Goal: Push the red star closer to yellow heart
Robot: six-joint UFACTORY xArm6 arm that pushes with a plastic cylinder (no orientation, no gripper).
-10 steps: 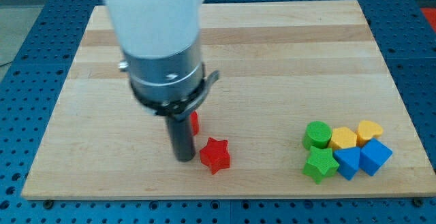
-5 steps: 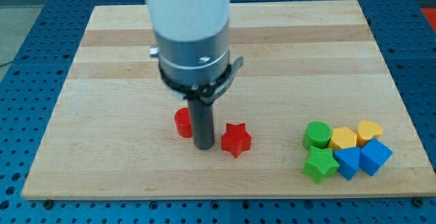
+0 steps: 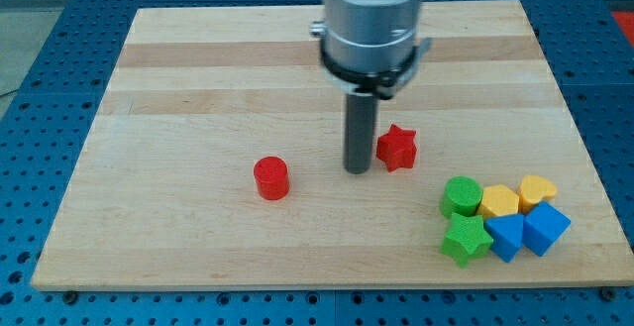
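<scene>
Now our tip, bare rod gripping nothing, has shoved the red star rightward, nearer the yellow heart; gap remains.

I see the small red star-shaped block lying flat on the pale wooden worktop, right of centre. The yellow heart-shaped block lies flat toward the view's lower right, well apart from the star, sitting in a cluster of other blocks.

Red star, red cylinder, seemingly yellow heart.
</scene>
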